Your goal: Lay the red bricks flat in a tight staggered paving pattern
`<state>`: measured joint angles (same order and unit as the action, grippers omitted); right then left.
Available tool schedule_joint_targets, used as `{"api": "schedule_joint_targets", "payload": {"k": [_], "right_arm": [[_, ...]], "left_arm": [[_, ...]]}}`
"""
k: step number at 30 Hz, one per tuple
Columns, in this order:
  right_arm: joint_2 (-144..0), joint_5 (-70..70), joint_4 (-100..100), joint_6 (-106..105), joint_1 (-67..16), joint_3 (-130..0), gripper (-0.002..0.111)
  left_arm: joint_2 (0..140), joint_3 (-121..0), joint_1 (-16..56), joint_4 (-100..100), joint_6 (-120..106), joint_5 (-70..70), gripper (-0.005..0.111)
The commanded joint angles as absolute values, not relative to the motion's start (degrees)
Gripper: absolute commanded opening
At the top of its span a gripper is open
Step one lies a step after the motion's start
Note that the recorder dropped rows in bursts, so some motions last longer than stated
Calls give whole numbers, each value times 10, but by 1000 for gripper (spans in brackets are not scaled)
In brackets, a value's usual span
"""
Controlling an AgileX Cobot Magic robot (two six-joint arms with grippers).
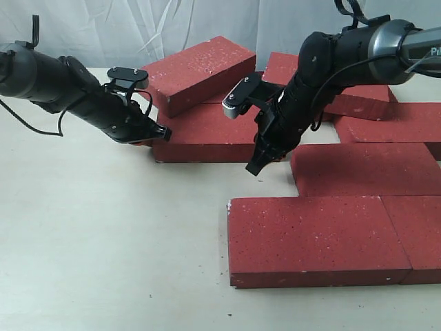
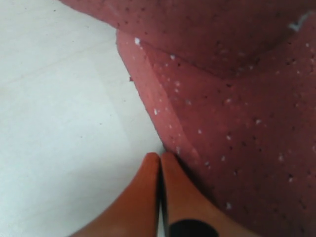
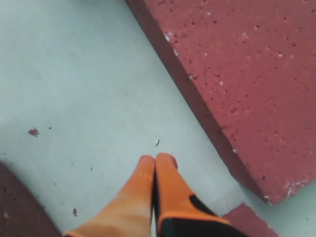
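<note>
Your rough dark-red rectangular paving bricks [image 1: 310,238] lie flat across the lower right and right of the frame, and one brick [image 1: 200,69] is stacked on others at upper centre. Your left gripper [image 1: 164,133], left of centre, has its orange fingers [image 2: 145,192] pinched together on nothing, tips right against the side of the middle brick [image 1: 207,131]. Your right gripper [image 1: 253,167] is closed and empty too, pointing down at the bare pale tabletop [image 1: 103,241] between bricks.
</note>
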<state>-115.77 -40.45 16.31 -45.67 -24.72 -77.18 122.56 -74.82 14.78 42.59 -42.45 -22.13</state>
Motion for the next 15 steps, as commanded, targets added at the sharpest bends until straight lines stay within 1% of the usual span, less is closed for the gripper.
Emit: {"api": "schedule_joint_targets", "payload": {"k": [1, 10, 15], "right_arm": [[-1157, -402, 137, -441, -246, -773, -1], [-1157, -383, 118, -393, -246, -773, -1], [-1147, -410, 97, -372, -246, -774, -1]], "left_arm": [[1228, -750, 150, 430, -426, -223, 0], [1228, -750, 150, 440, -426, -223, 0], [1228, -750, 163, 441, -436, -210, 0]]}}
